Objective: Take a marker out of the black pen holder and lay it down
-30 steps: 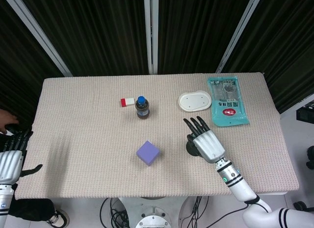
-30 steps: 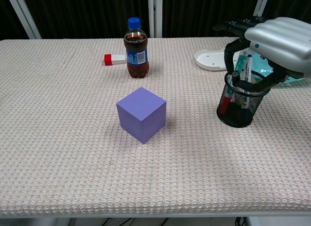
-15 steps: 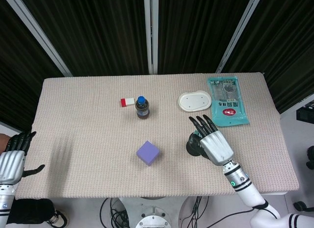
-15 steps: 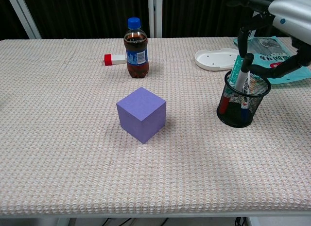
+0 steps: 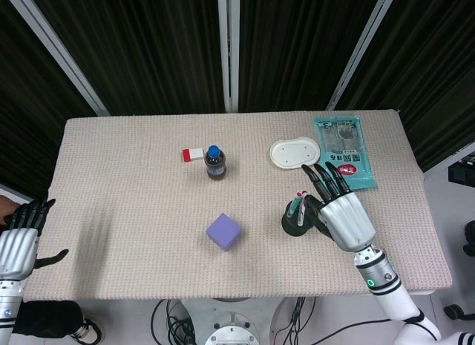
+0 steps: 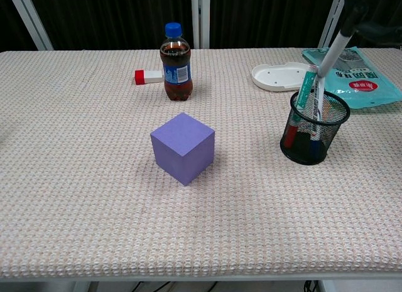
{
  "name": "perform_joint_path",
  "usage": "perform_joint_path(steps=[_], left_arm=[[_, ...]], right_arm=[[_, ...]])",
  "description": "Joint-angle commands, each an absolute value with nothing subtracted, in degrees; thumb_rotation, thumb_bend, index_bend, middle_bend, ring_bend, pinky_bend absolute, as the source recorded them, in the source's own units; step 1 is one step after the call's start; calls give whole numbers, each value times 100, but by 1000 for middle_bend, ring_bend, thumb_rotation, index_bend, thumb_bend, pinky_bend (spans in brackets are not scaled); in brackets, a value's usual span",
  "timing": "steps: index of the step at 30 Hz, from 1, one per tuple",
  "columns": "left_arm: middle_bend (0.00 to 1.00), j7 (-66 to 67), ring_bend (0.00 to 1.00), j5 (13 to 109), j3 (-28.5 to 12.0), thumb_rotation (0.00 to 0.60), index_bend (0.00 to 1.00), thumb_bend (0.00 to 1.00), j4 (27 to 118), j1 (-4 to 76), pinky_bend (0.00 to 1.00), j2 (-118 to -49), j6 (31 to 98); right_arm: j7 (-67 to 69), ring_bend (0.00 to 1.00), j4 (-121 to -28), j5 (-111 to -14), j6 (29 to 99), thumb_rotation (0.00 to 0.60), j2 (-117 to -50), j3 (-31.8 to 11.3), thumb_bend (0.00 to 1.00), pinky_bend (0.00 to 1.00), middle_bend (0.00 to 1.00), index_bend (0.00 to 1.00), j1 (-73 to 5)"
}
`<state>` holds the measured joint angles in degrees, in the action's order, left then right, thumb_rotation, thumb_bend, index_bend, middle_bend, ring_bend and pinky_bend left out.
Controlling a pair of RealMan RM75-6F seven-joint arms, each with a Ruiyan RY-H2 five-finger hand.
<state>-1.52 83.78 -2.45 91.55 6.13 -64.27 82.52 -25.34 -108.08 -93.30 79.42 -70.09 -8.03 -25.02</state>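
Observation:
The black mesh pen holder stands right of centre on the table and also shows as the pen holder from the head view. A white marker slants up above it, its lower end just above the rim. My right hand hovers over the holder's right side and pinches the marker's top; in the chest view only its dark fingers show at the top edge. A green-and-red marker and a blue-capped one stay in the holder. My left hand hangs off the table's left edge with its fingers spread and nothing in it.
A purple cube sits mid-table, left of the holder. Behind it stand a cola bottle and a small red-and-white box. A white dish and a teal packet lie at the far right.
My right hand has risen from around the holder's rim and drifted right, drawing the white marker upward and clear out. The left hand has barely moved.

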Motion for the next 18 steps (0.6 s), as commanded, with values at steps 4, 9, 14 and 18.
perform_joint_path(steps=[4,9,14,18], left_arm=[[0,-150,0,8356,-246,600,55,116,9147,613,0,-6429,8235],[0,-129,0,8334,-254,600,56,116,9128,646,0,-6450,8174],[0,-95,0,8296,-253,600,56,116,9109,671,0,-6488,8108],[0,-58,0,8269,-261,600,56,116,9113,684,0,-6489,8084]], right_arm=[[-2575,0,-10742,-9241,8232,600,-6802,-1001,329,0,26,711,-2346],[-2568,0,-10312,-8936,8135,600,-6765,-971,330,0,28,715,-2250],[-2357,0,-9800,-8762,8041,600,-6914,-895,329,0,27,716,-2195],[-2164,0,-9397,-8709,8131,600,-7066,-908,329,0,28,717,-2139]])
